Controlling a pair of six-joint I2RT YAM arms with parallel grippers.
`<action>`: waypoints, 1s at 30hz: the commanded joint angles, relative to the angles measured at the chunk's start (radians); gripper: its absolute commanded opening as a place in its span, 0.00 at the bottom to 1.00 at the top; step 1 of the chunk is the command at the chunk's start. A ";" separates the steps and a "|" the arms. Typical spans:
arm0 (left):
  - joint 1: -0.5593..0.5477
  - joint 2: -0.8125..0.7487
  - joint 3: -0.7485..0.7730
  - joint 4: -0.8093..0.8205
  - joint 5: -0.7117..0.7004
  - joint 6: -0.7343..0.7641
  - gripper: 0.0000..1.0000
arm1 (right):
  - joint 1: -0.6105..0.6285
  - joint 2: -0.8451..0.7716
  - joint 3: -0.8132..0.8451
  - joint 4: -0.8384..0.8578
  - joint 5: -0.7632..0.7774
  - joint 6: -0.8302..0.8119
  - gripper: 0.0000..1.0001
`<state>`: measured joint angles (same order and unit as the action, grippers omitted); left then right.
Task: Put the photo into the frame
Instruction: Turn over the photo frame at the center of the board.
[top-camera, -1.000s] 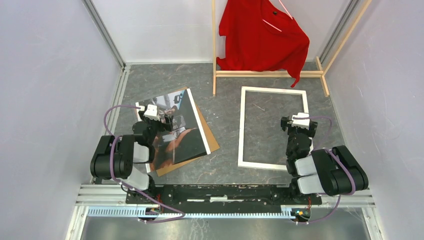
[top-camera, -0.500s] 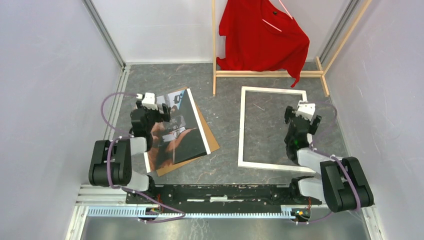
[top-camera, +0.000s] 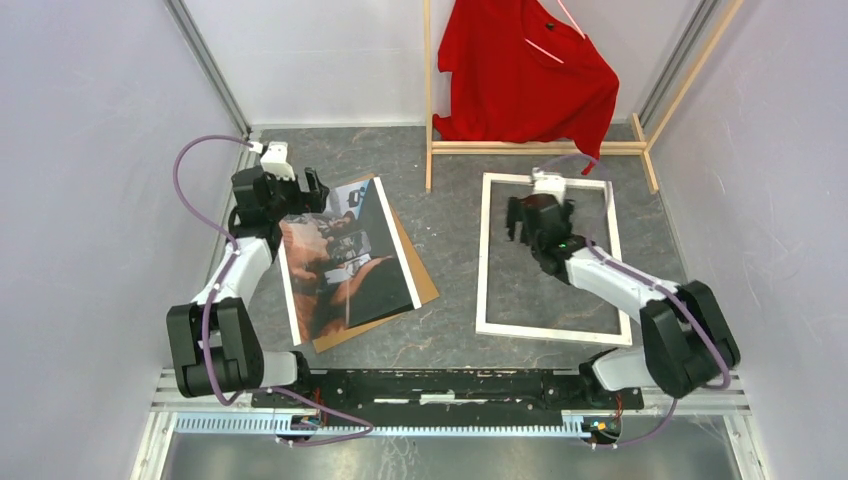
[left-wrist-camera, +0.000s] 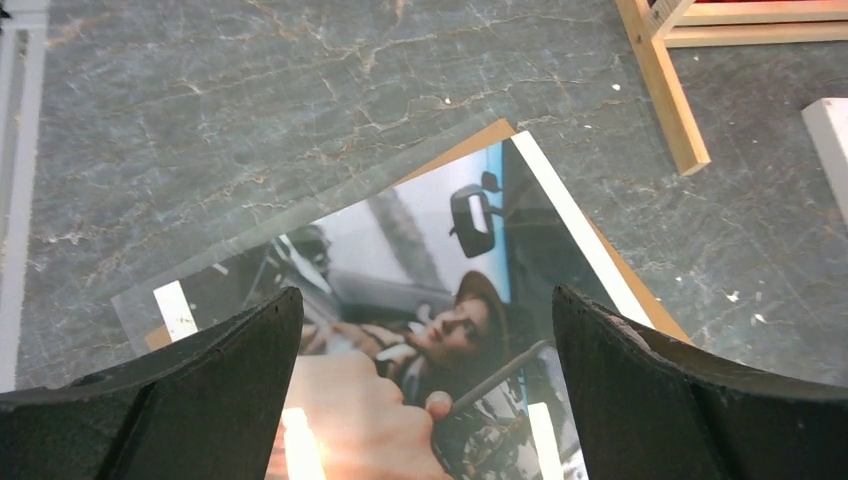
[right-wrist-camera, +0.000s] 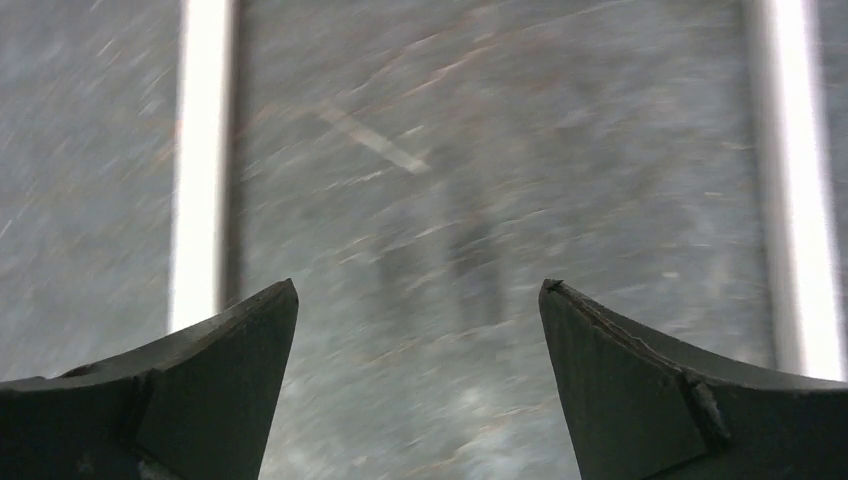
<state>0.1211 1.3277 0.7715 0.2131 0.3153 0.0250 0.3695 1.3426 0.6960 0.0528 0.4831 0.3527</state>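
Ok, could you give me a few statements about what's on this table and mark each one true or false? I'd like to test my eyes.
1. The photo already sits inside the frame. False: it lies on a brown board, apart from the frame, which is empty.
2. The left gripper and the right gripper are both open and hold nothing. True.
3. The right gripper hovers over the frame. True.
4. The red shirt lies flat on the table. False: it hangs on the wooden rack at the back.
5. The left gripper is above the far end of the photo. True.
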 joint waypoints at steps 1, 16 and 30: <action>0.031 0.028 0.110 -0.223 0.104 -0.059 1.00 | 0.167 0.097 0.128 -0.149 0.023 0.001 0.98; 0.036 -0.026 0.131 -0.446 0.106 0.058 1.00 | 0.380 0.317 0.241 -0.254 0.101 0.111 0.91; 0.031 -0.054 0.170 -0.557 0.167 0.094 1.00 | 0.413 0.331 0.119 -0.182 0.015 0.201 0.52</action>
<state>0.1520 1.3071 0.9001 -0.3084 0.4316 0.0723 0.7719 1.6672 0.8387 -0.1360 0.5251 0.5102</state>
